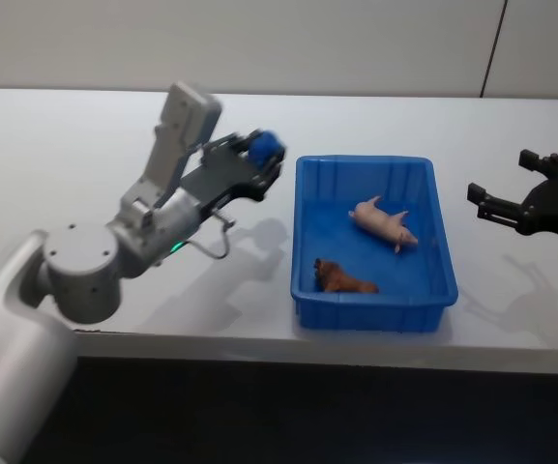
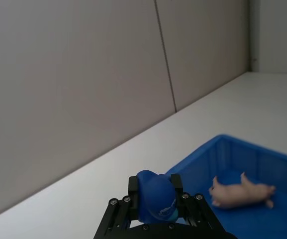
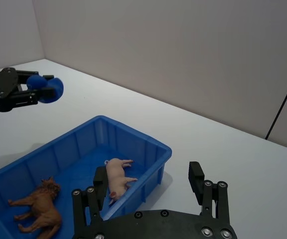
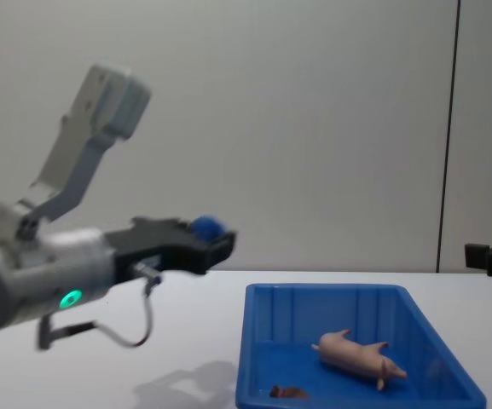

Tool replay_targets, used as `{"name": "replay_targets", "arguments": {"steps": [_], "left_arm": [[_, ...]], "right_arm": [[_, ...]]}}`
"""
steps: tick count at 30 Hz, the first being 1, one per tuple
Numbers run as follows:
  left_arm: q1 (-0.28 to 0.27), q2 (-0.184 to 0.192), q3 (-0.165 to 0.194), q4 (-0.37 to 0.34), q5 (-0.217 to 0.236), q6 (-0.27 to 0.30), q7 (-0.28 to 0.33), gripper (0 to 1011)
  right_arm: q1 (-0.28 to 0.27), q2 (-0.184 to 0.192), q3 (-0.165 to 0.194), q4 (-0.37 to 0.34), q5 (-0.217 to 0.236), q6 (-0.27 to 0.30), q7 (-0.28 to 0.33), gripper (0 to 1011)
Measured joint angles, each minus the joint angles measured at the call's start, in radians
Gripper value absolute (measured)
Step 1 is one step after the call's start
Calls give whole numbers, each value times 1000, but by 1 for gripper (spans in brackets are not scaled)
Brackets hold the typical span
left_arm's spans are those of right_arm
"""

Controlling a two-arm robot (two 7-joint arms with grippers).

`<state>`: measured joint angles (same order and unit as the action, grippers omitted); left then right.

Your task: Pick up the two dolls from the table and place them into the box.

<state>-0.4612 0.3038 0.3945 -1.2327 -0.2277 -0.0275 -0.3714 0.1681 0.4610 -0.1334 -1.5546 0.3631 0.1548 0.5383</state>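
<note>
The left gripper (image 1: 262, 155) hangs in the air above the white surface (image 1: 85, 145), its fingers (image 2: 177, 185) clamped on the blue doll (image 1: 265, 146), which bulges out between them at the tip; the doll is off the surface and sits just outside the box (image 1: 303, 232), near its far left corner and higher than the rim, so the box lies to the gripper's right and slightly toward the robot; the arm's long axis already points that way, out toward the box, which suggests a short sideways carry over the left wall is all that the drop calls for. The pink pig doll (image 1: 385, 221) already lies on its side in the box, in the far half, its length slanting across the floor; a brown animal figure (image 1: 341, 279) lies in the near left part, well apart from the pig. By my reading one doll is placed and the other is on its way in. The right gripper (image 1: 511, 205) hovers over the surface to the right of the box, fingers spread apart and holding nothing; it is clear of the box and has no part in this carry, the left arm being the one at work.
</note>
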Motion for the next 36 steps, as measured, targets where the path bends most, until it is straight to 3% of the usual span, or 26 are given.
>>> {"name": "replay_targets", "arguments": {"steps": [7,20,28,36], "left_arm": [[-33,-55,37,-29,2,-15,-14,360],[-52,-106,79,-66,-6,-26,-26,782],[-25,-92,82,-118,-22,-22,-10,992],[29,-46,71,-197,-49,-19,34,1003]], "right_arm": [[0,0,0,0,0,0,0,1001],[0,0,0,0,0,0,0,1001],[0,0,0,0,0,0,0,1000],[0,0,0,0,0,0,0,1001]]}}
